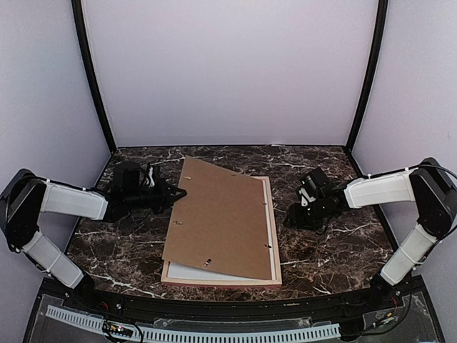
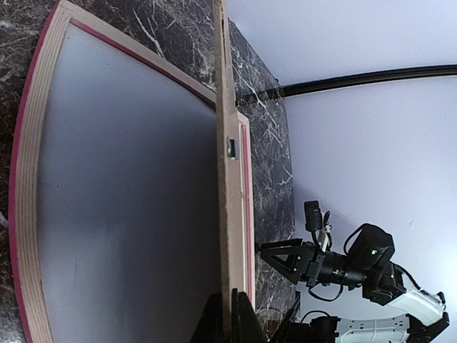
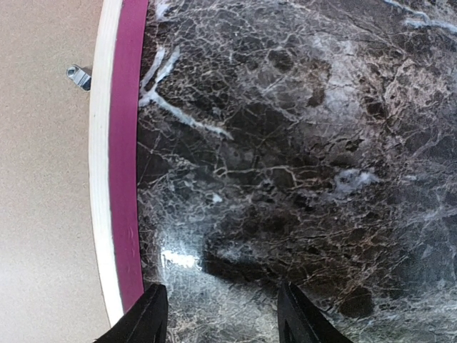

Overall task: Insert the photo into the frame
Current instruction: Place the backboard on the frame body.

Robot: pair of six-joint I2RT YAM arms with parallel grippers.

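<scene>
The pink frame point(image 1: 274, 236) lies flat on the marble table point(image 1: 335, 250), and its rail point(image 3: 125, 143) also shows in the right wrist view. A brown backing board point(image 1: 221, 214) rests askew over it, its left edge raised. My left gripper point(image 1: 178, 193) is shut on that raised edge point(image 2: 230, 179), fingers point(image 2: 246, 321) pinching it. Under the board a pale sheet point(image 2: 128, 214) fills the frame's opening point(image 2: 28, 214). The photo is hidden; no print shows. My right gripper point(image 1: 291, 214) is open and holds nothing, just right of the frame's right rail, its fingertips point(image 3: 151, 314) over bare marble.
A small metal clip point(image 3: 78, 75) sits near the frame's right rail. White walls with black corner posts point(image 1: 93, 78) close in the table on three sides. The board's far corner point(image 1: 187, 161) overhangs the frame at the back.
</scene>
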